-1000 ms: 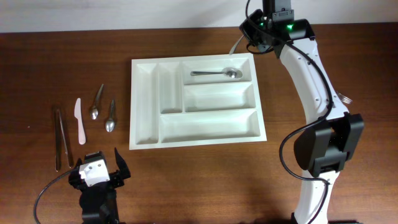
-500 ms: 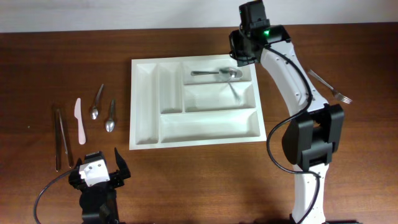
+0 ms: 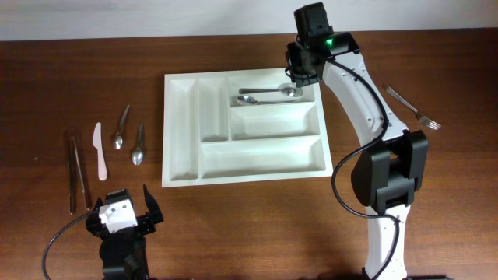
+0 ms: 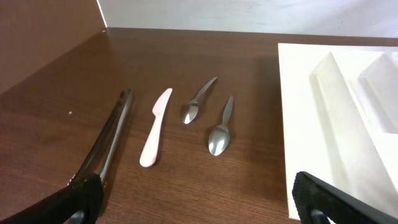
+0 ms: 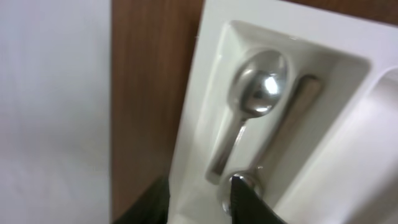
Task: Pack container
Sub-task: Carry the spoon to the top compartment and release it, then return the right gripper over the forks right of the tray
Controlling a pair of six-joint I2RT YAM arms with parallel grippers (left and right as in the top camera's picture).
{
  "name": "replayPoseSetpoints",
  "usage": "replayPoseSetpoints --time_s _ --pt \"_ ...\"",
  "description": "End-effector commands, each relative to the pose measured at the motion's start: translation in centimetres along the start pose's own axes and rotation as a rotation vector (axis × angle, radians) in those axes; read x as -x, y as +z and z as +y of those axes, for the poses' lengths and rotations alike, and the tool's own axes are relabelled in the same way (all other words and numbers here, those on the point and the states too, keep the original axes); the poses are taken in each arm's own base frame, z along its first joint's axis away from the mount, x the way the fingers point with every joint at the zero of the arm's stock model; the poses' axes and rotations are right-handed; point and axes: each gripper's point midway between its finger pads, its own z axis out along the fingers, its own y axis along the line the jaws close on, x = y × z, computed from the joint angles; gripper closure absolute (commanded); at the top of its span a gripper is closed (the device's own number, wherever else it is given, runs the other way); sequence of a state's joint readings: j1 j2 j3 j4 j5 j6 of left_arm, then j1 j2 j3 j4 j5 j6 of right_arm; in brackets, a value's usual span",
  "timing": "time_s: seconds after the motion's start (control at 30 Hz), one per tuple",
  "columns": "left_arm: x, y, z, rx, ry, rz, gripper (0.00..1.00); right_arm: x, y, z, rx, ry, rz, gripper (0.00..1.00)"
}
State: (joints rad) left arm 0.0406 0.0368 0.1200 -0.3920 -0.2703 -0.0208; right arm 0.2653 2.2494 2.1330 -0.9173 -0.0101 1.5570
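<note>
Loose cutlery lies on both sides of the container, and each arm has its own nearest pieces.

The left gripper point(image 3: 118, 204) sits at the near table edge pointing to 12 o'clock, fingers spread wide with nothing in them. The dark stick pair point(image 3: 75, 173), pink knife point(image 3: 99, 152) and loose spoons point(image 3: 138, 148) lie at its 11 to 12 o'clock, well apart from it, long axes roughly 12-to-6. The container point(image 3: 261, 158) lies mid-table at that gripper's 1 o'clock, with the packed spoons point(image 3: 272, 91) laid 9-to-3 in its top long compartment. The right gripper point(image 5: 200, 198) hovers over that compartment's 3 o'clock end, fingers apart, nothing between them. The fork point(image 3: 412, 107) lies at its 4 o'clock, axis 10-to-4, tines toward 4. Judgement: the fork suits the right arm and the left-hand group suits the left arm.
</note>
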Motion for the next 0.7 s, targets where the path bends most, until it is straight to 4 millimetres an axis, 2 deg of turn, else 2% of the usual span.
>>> replayPoseSetpoints --time_s 0.0,0.1,0.2,0.27,0.37,0.47,0.57,0.67 --pt "-0.2 0.0 0.3 0.018 -0.009 0.006 0.01 0.5 -0.2 -0.2 -0.014 -0.082 -0.029 0.55" --pt "-0.2 0.0 0.3 0.018 -0.009 0.006 0.01 2.3 -0.3 -0.4 -0.03 -0.185 -0.105 0.4" --pt "-0.2 0.0 0.3 0.018 -0.009 0.006 0.01 5.5 -0.8 -0.5 -0.061 -0.367 -0.203 0.2" --pt "-0.2 0.0 0.3 0.018 -0.009 0.006 0.01 7.8 -1.4 -0.5 -0.089 -0.548 -0.232 0.1" --pt "-0.2 0.0 0.3 0.018 -0.009 0.006 0.01 10.8 -2.4 -1.0 -0.149 -0.883 -0.232 0.03" --pt "-0.2 0.0 0.3 0.018 -0.009 0.006 0.01 13.9 -3.2 -3.3 -0.273 -1.202 -0.179 0.01" --pt "-0.2 0.0 0.3 0.018 -0.009 0.006 0.01 17.1 -4.1 -6.9 -0.401 -1.35 -0.082 0.01" --pt "-0.2 0.0 0.3 0.018 -0.009 0.006 0.01 19.9 -5.2 -10.0 -0.464 -1.385 0.014 0.01"
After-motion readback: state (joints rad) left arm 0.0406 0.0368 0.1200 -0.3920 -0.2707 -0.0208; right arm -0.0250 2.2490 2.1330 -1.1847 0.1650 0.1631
